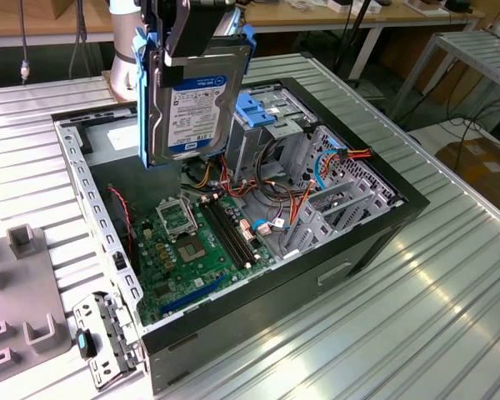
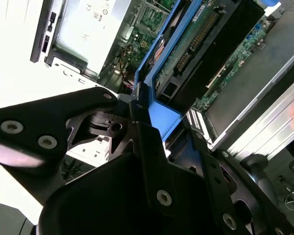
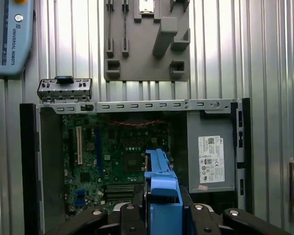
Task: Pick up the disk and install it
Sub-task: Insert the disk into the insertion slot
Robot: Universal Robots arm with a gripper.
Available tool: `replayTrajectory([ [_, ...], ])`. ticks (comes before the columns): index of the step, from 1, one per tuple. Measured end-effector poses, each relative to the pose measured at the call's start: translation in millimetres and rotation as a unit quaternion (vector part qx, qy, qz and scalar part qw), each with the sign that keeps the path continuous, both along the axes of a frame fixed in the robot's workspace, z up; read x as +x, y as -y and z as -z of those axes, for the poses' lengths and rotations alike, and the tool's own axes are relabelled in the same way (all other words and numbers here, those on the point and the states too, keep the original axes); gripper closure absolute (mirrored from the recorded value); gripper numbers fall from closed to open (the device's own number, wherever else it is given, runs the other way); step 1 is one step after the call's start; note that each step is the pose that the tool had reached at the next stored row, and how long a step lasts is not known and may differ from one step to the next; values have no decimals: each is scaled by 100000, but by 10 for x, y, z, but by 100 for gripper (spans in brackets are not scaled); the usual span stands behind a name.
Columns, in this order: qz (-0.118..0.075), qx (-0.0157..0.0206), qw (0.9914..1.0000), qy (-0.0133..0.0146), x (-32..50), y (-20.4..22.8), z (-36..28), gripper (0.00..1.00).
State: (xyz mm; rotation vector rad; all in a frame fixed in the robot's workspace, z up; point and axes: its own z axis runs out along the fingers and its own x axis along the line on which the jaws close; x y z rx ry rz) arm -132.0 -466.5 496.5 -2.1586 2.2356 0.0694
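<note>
Clamping the tool (image 1: 183, 46) onto the disk (image 1: 196, 108), pinching it at its upper end across the blue carrier frame. Hanging the disk upright in the air, showing its label side to the exterior camera, above the open computer case (image 1: 383, 225) and apart from everything inside. Looking down past the carrier's blue edge in the first wrist view onto the motherboard (image 3: 122, 147), with the grey power supply (image 3: 210, 152) beside it. Hovering near the grey cage (image 1: 262, 125) with the blue latch, on the exterior view's left of it, apparently carrying toward that bay. Judging what makes this carry go well: gripping squarely so as not to let the disk swing or tilt, travelling high over the loose cables (image 1: 279, 204), lining the carrier rails up with the cage's opening, and avoiding any knock against the case wall, resting as it is on the ribbed worktop (image 1: 450, 300).
</note>
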Motion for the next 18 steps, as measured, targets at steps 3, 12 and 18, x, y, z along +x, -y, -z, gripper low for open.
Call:
replayTrajectory([
  [3, 2, -1, 100000, 0, 14, 12, 0, 63],
  [12, -1, 0, 100000, -1, 17, 121, 3, 63],
  [18, 1, 3, 100000, 1, 38, 160, 5, 63],
])
